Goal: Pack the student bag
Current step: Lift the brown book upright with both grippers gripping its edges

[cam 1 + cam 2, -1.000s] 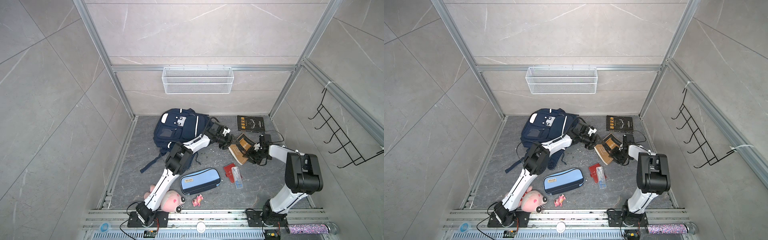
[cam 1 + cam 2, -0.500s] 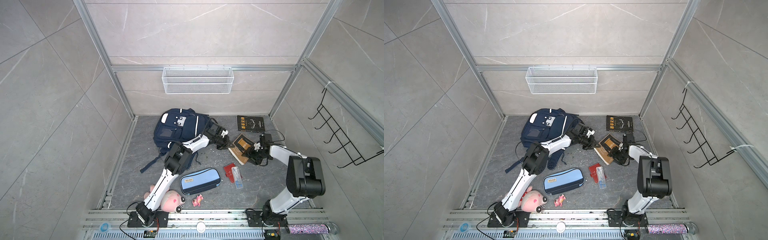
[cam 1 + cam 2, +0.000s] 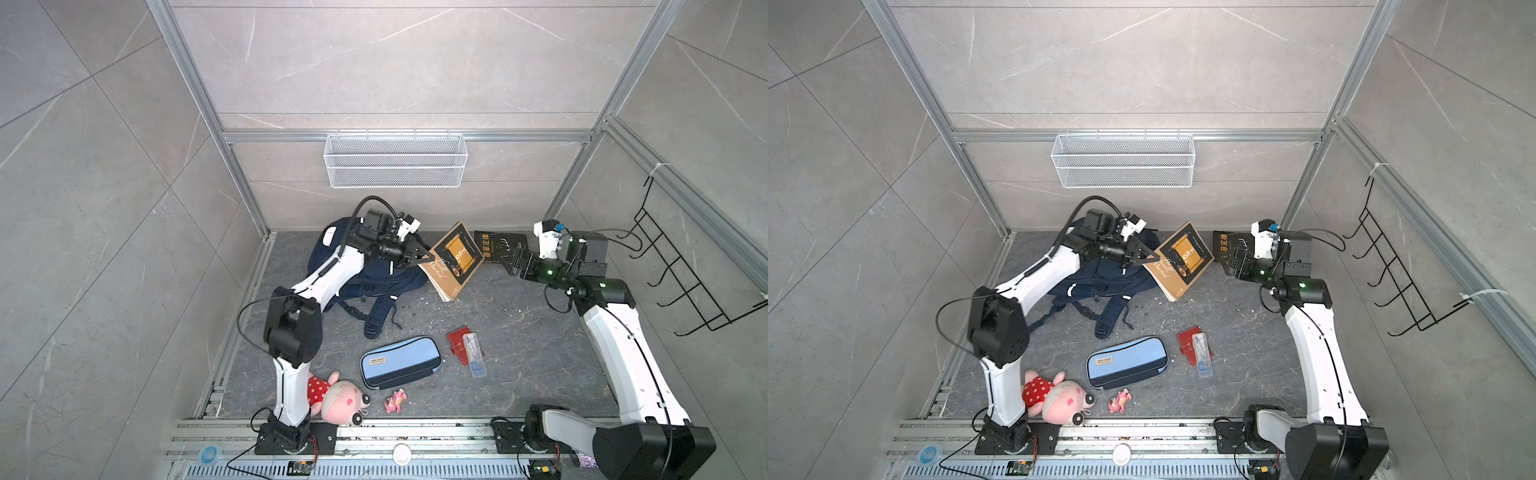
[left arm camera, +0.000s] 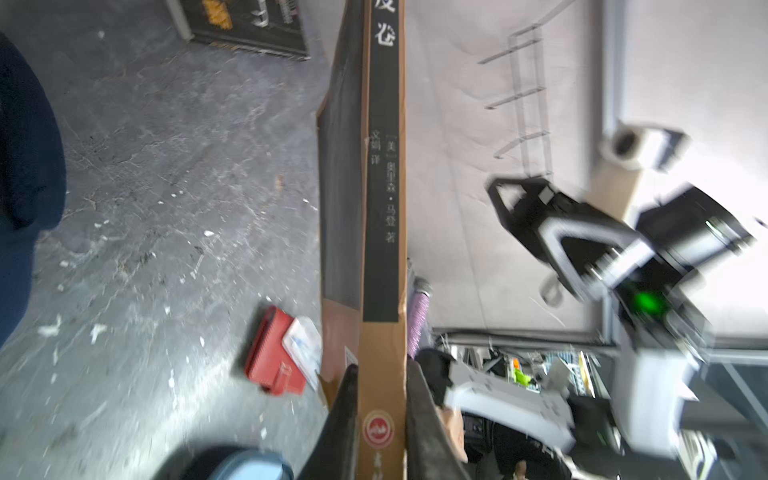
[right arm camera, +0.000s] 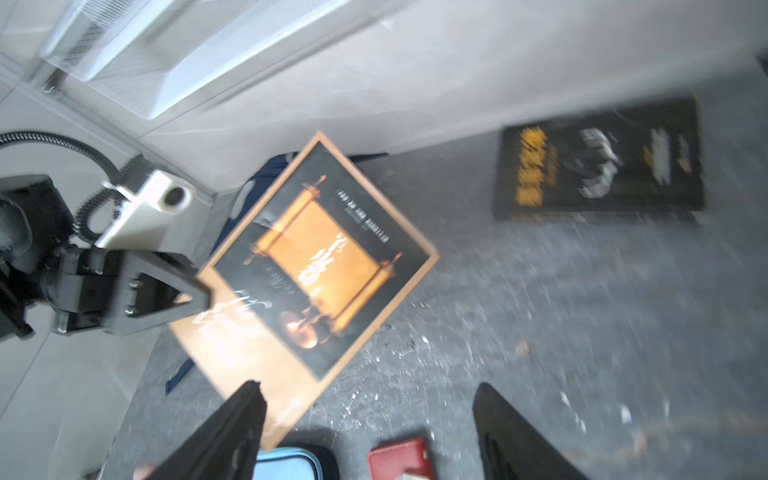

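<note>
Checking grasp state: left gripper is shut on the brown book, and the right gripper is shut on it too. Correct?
No. The right gripper is open, apart from the brown book: the right wrist view shows its jaws spread, empty. The left gripper is shut on it.

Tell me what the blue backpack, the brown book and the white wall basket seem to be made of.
The backpack: woven fabric, matte navy, probably nylon or polyester; it sags and creases.
The brown book: paper pages in a card cover with slight sheen; page edges show.
The basket: fine metal mesh, apparently white-coated; a see-through grid.
</note>
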Action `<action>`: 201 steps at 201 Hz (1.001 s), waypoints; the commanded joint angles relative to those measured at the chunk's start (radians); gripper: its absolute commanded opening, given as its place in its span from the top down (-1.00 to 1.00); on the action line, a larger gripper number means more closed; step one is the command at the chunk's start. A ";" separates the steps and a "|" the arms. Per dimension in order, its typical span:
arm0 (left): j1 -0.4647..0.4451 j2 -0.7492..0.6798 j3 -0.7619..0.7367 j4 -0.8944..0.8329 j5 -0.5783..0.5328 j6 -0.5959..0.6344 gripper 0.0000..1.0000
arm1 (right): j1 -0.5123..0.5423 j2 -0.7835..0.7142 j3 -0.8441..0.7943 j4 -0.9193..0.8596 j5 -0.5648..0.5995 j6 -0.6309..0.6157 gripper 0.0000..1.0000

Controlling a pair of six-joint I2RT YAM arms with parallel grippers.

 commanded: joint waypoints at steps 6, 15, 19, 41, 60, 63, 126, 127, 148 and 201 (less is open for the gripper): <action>0.043 -0.164 -0.069 -0.033 0.220 0.103 1.00 | 0.010 0.155 0.128 -0.025 -0.344 -0.095 -0.57; 0.058 -0.206 -0.099 -0.028 0.250 0.104 1.00 | 0.014 0.185 0.159 0.011 -0.419 -0.068 -0.56; 0.065 -0.224 -0.116 -0.025 0.259 0.106 1.00 | 0.019 0.197 0.175 0.022 -0.442 -0.057 -0.56; 0.082 -0.300 -0.227 0.043 0.314 0.055 1.00 | 0.076 0.269 0.279 0.005 -0.520 -0.054 -0.60; 0.088 -0.361 -0.295 0.042 0.335 0.051 1.00 | 0.124 0.325 0.351 -0.032 -0.571 -0.069 -0.64; 0.088 -0.373 -0.307 0.042 0.336 0.049 1.00 | 0.127 0.332 0.356 -0.030 -0.578 -0.065 -0.64; 0.095 -0.537 -0.495 0.187 0.340 -0.102 1.00 | 0.195 0.326 0.301 -0.082 -0.540 -0.131 -0.66; 0.095 -0.539 -0.495 0.189 0.340 -0.104 1.00 | 0.196 0.324 0.300 -0.082 -0.540 -0.131 -0.66; 0.095 -0.562 -0.509 0.256 0.339 -0.162 1.00 | 0.201 0.301 0.256 -0.065 -0.543 -0.131 -0.67; 0.093 -0.604 -0.529 0.271 0.340 -0.213 1.00 | 0.246 0.270 0.153 0.006 -0.657 -0.116 -0.66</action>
